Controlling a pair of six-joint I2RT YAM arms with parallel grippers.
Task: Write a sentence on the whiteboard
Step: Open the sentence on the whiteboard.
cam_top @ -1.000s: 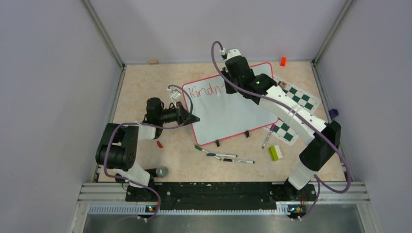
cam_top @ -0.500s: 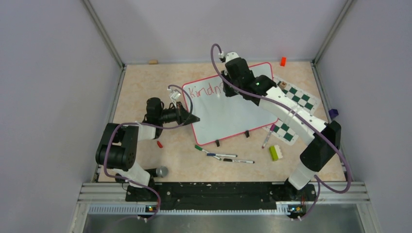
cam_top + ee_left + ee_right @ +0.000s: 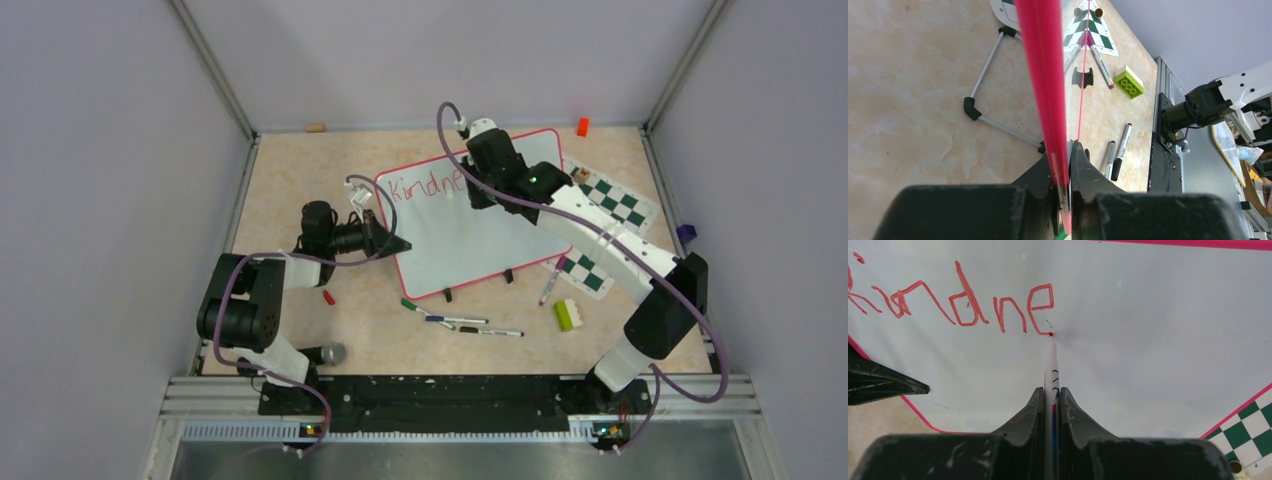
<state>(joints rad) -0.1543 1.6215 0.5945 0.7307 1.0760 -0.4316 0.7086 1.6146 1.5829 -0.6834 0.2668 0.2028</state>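
**Position of the work.** The board (image 3: 462,240) lies at the centre of the table. Its long axis runs left to right, with the right end slightly farther away. The red lettering (image 3: 963,302) reads "Kindne" and runs along the far edge, starting at the far left corner.

**Right gripper (image 3: 1050,392).** The jaws are clenched on the marker (image 3: 1050,365). The marker's long axis continues the line of the fingers, straight out from the jaws. Its red tip touches the board at the foot of the "e". The unwritten surface lies to the right of the tip, up to the right frame.

Judgement: the next stroke starts just right of the "e". The tip must therefore travel rightward along the board's long axis, at the same line height.

**Right arm.** It is stretched from the near right base diagonally to the far centre, with the wrist over the board's far half.

**Left gripper (image 3: 1063,155).** The jaws are clenched on the red frame (image 3: 1040,75), about midway along the left edge. The left arm is folded low, with the forearm pointing right.

Judgement: the left gripper acts as a brace. The right arm is nearer the writing point.
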